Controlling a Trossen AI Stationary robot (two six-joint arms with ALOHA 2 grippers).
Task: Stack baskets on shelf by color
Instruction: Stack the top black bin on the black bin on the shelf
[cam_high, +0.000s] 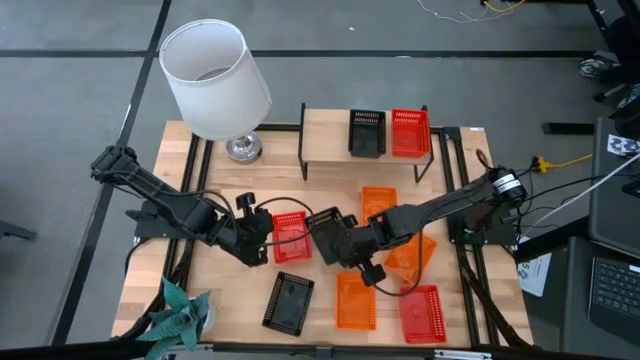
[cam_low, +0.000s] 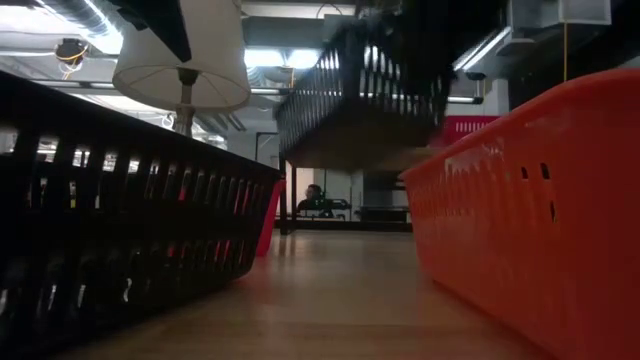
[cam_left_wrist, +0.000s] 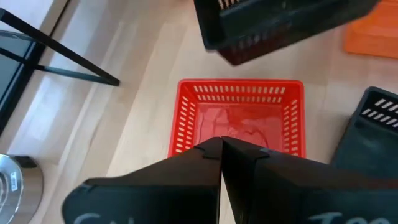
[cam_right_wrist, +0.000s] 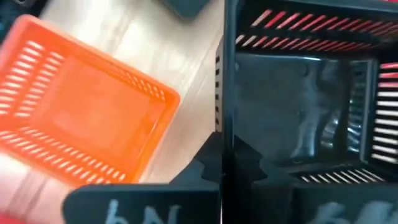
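We saw the right gripper (cam_high: 335, 238) clenched on the wall of a black basket (cam_high: 326, 232) near the middle of the table (cam_high: 330, 135). In the right wrist view its two dark fingers (cam_right_wrist: 214, 163) pinched that black basket's near wall, and red slats showed through its perforated far side. In the low view the basket hung tilted, clear of the tabletop.

The left gripper (cam_high: 262, 232) sat closed and empty — its fingers (cam_left_wrist: 211, 152) pressed together over a red basket (cam_high: 291, 236), at nine o'clock from the lifted black one. They did not touch the red basket's rim.

The shelf (cam_high: 366, 143) — a light wood plank on a black wire frame — stood at twelve o'clock on the table. On it sat a black basket (cam_high: 367, 132) and, just beside it at three o'clock, a red basket (cam_high: 410, 133).

The remaining baskets lay on the tabletop: an orange one (cam_high: 378, 201) just at six o'clock from the shelf, another orange one (cam_high: 412, 256) partly under the right arm, an orange one (cam_high: 355, 301) and a red one (cam_high: 422, 312) near the front edge, and a black one (cam_high: 289, 302) at seven o'clock. All were shallow rectangular trays with slotted walls.

A white lamp (cam_high: 213, 78) stood at eleven o'clock.
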